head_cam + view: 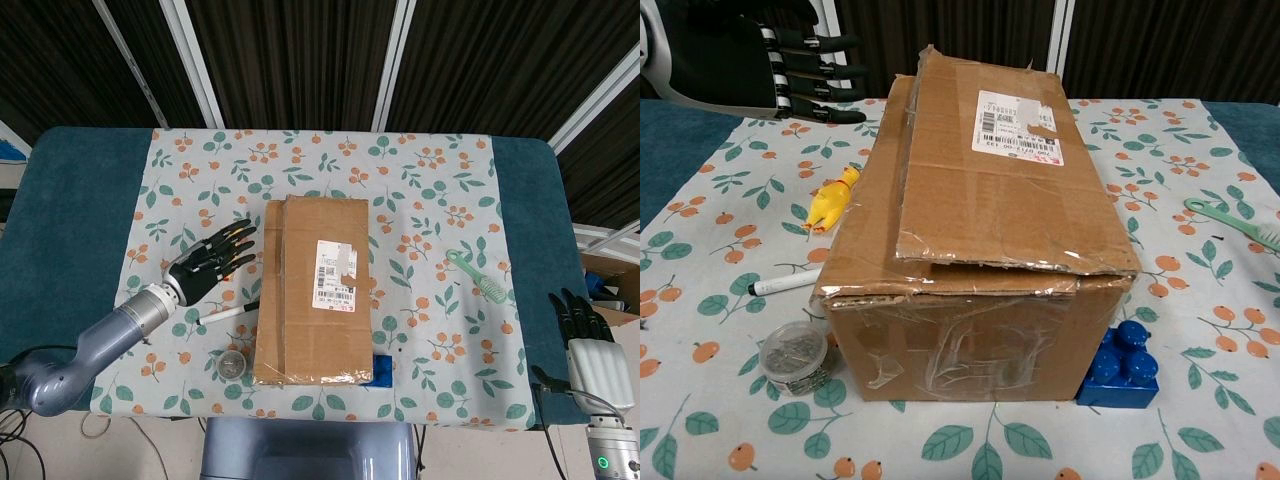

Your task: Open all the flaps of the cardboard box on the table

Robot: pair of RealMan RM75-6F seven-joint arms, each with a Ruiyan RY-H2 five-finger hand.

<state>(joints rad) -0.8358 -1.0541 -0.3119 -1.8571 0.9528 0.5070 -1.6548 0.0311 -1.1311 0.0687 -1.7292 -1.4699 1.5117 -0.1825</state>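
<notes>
A brown cardboard box point(312, 288) point(975, 230) lies in the middle of the table with its top flaps down, the upper flap bearing a white shipping label point(335, 274). My left hand point(208, 262) point(760, 68) hovers just left of the box's left edge with fingers spread, holding nothing. My right hand point(590, 345) hangs off the table's right front corner, far from the box, fingers apart and empty.
A yellow rubber chicken point(832, 201) lies under my left hand. A marker point(228, 313), a small jar of clips point(232, 364) and a blue toy brick point(1123, 364) sit around the box's front. A green brush point(479, 277) lies at the right.
</notes>
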